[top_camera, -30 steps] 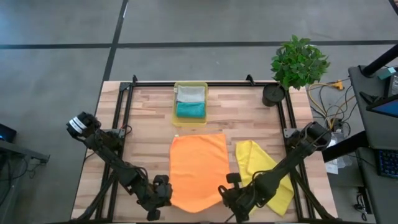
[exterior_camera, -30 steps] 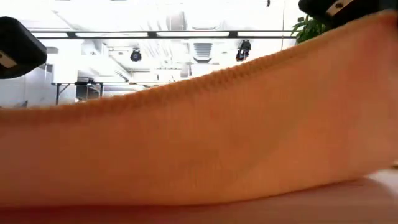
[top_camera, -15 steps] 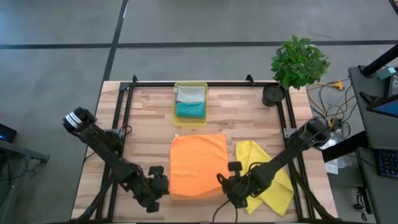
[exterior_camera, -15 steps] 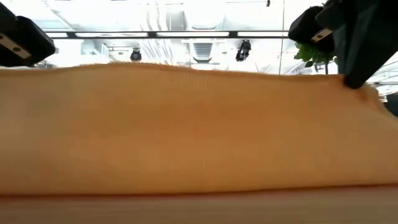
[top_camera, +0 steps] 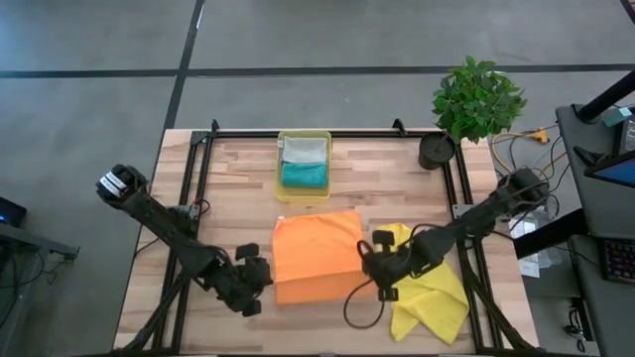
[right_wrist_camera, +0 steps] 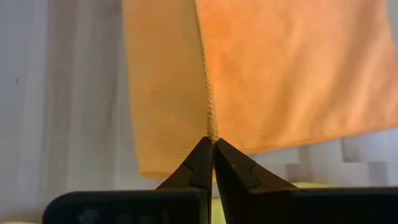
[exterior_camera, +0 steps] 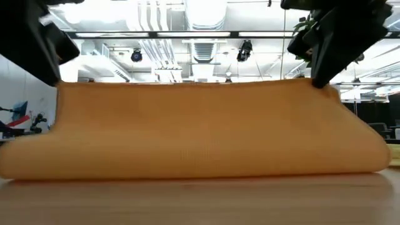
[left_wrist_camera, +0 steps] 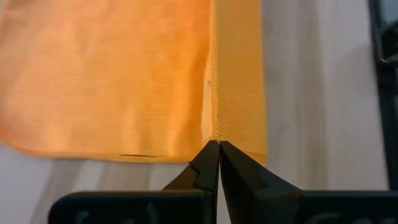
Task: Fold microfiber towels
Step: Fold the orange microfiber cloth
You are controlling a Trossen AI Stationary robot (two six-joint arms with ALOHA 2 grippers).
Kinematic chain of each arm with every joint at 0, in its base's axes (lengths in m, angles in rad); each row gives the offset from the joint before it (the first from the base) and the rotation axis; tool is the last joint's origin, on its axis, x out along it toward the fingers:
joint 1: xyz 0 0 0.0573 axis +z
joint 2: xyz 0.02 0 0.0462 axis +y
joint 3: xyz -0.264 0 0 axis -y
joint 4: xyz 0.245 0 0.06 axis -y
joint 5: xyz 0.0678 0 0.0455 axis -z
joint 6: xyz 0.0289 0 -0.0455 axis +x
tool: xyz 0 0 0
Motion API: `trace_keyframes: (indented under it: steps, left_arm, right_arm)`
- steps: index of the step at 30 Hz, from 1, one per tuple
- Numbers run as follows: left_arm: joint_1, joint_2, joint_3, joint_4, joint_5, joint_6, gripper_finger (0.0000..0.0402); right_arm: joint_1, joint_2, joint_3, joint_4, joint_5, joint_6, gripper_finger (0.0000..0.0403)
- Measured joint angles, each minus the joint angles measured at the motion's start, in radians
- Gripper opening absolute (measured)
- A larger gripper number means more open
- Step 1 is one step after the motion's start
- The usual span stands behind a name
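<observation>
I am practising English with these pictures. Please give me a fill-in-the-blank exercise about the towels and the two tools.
1. Both tools, the left tool and the right tool, are shut on the edge of the ____ towel.
2. The yellow towel lies on the table beside it, under the ____ arm.
3. The teal towel and the grey towel lie folded in a yellow ____.

Missing words: orange; right; tray

On our wooden desk [top_camera: 228, 188] we see an orange towel [top_camera: 316, 253], a yellow towel [top_camera: 432, 293], a yellow tray [top_camera: 281, 178] and a plant pot [top_camera: 435, 151].
</observation>
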Motion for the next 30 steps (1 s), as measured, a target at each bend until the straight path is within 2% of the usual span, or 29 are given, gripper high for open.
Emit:
trace_keyframes:
  steps: [8,15,18,23,26,30]
  left_arm:
    - [0.114,-0.028,-0.028,-0.031,-0.001,0.081,0.0000]
    - [0.214,-0.061,-0.045,-0.018,0.003,0.155,0.0000]
    - [0.263,-0.062,-0.063,0.050,0.043,0.159,0.0000]
    - [0.357,-0.013,-0.093,0.118,0.107,0.176,0.0001]
    - [0.392,0.016,-0.093,0.142,0.116,0.264,0.0021]
    - [0.429,0.042,-0.093,0.160,0.123,0.295,0.0078]
  right_arm:
    - [-0.099,-0.109,-0.109,0.051,-0.010,-0.098,0.0008]
    - [-0.204,-0.128,-0.127,0.087,-0.088,-0.237,0.0008]
    - [-0.234,-0.128,-0.127,0.087,-0.132,-0.264,0.0008]
    - [-0.242,-0.128,-0.119,0.087,-0.143,-0.294,0.0008]
    - [-0.242,-0.128,-0.120,0.086,-0.145,-0.294,0.0008]
    - [-0.242,-0.128,-0.121,0.085,-0.145,-0.294,0.0008]
